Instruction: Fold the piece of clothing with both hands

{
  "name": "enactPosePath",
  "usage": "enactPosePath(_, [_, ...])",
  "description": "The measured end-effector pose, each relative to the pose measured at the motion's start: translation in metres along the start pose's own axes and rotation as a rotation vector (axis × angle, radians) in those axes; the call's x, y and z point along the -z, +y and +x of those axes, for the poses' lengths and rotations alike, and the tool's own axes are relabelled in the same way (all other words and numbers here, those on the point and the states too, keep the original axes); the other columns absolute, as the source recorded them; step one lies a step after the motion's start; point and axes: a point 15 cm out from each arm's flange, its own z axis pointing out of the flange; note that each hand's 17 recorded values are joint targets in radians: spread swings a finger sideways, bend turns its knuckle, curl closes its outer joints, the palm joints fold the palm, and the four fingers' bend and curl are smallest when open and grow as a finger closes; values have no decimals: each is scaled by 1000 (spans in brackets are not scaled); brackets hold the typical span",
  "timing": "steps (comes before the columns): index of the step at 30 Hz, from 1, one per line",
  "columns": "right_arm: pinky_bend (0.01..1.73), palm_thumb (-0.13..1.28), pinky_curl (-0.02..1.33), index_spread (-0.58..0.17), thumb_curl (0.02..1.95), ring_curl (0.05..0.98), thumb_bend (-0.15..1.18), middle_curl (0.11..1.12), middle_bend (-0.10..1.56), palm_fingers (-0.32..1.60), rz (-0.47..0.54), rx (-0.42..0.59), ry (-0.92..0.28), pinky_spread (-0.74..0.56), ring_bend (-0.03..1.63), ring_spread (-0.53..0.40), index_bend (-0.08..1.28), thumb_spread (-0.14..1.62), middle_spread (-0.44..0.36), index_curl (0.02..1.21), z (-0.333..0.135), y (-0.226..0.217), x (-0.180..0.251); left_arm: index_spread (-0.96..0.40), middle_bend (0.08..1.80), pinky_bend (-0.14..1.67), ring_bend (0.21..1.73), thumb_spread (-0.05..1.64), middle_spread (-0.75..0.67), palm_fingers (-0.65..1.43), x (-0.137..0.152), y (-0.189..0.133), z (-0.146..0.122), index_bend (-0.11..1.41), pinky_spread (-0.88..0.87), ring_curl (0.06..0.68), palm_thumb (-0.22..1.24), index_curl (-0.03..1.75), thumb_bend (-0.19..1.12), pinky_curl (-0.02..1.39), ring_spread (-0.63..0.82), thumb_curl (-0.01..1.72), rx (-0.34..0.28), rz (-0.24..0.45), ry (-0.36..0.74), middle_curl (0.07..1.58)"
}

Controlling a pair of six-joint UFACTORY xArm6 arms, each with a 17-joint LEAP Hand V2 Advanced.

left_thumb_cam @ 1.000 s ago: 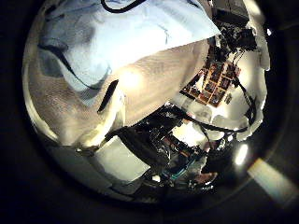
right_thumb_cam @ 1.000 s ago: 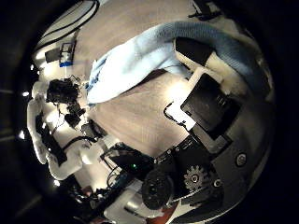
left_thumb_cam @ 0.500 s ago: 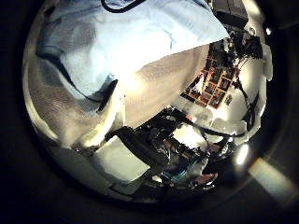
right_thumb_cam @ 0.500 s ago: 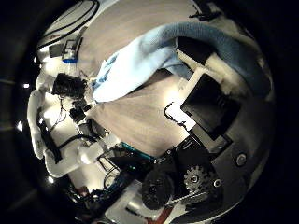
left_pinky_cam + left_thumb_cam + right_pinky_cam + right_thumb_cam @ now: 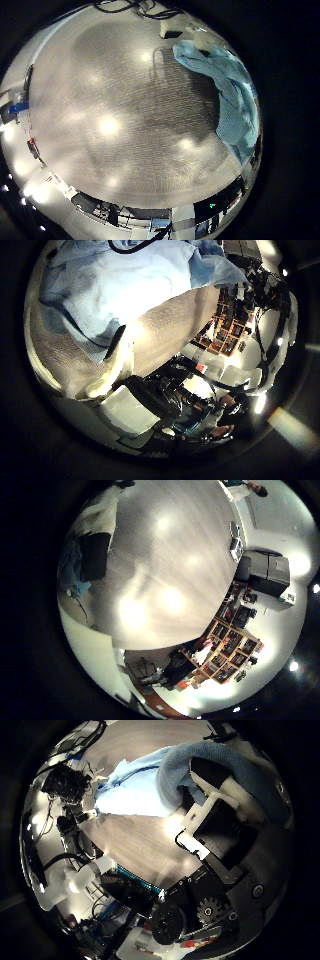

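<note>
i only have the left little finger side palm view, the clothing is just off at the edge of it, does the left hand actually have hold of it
Observer: Looks like it. In the left thumb side palm view the piece of clothing fills much of the picture, and the left hand has a finger tucked into a fold of it.
Operator: ok and the right hand
Observer: The right thumb side palm view shows the right hand with the cloth draped over its curled fingers. From there the cloth stretches away above the table.
</note>
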Motion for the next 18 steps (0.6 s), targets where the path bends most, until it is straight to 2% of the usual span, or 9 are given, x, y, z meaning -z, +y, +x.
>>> enactPosePath(4, [1148,958,1105,-220,888,710,-9,732,1374,1116,18,70,57,-181,1419,-195,1178,1090,-111,783,-31,-18,20,-20,186,325,616,1175,146,204,6,5,-8,182,253,221,516,401,-18,372,286,326,2,15,16,342])
enactPosePath(9, [1139,958,1112,-219,888,710,-8,733,1372,1120,38,157,126,-189,1414,-195,1175,1088,-111,783,-66,-42,35,-20,186,322,622,1175,146,206,29,22,-16,181,254,221,516,401,-18,373,284,326,17,68,54,343])
enactPosePath(15, [1132,954,1120,-224,884,711,-10,733,1370,1122,46,234,169,-197,1412,-195,1173,1088,-111,784,-107,-74,44,-20,183,317,620,1175,147,210,66,56,-47,189,254,219,514,405,-19,373,283,327,90,135,78,342])
enactPosePath(18, [1130,954,1124,-223,882,712,-10,734,1369,1123,39,277,179,-200,1411,-196,1172,1085,-112,784,-131,-87,37,-24,181,313,617,1169,154,213,77,75,-73,193,254,218,515,410,-18,373,283,331,141,173,85,339])
